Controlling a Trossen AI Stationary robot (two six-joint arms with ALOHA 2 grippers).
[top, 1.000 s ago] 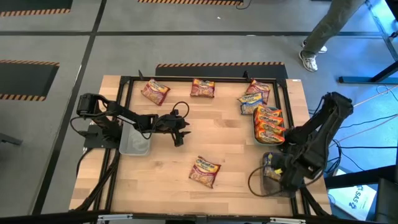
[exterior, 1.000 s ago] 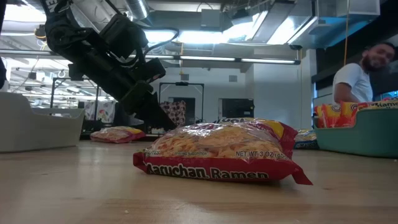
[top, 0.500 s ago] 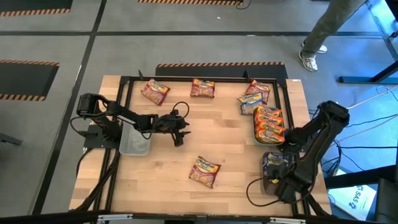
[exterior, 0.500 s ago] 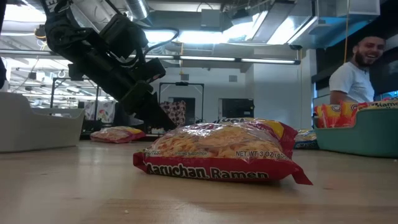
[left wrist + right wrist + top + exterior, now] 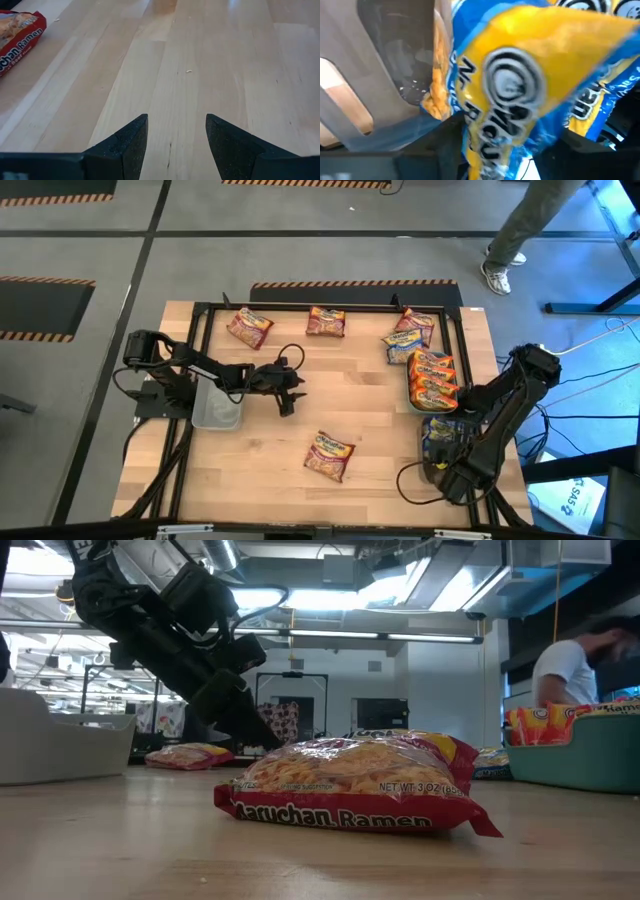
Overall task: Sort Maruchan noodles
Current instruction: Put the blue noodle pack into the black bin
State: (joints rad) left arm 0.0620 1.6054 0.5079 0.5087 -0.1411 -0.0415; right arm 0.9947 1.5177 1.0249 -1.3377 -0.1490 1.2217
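Bright, even ceiling strip lights [image 5: 340, 600]; right wrist view is badly motion-blurred, others sharp.

Grey tray [image 5: 215, 412] at wooden table's [image 5: 370, 395] left edge, teal tray [image 5: 590, 755] at right; person [image 5: 570, 665] beyond table.

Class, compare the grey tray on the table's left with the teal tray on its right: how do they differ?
The grey tray looks empty, while the teal tray holds orange-red packets. The grey tray sits next to the left arm, the teal tray by the right arm. Both sit on the wooden table, near its side edges.
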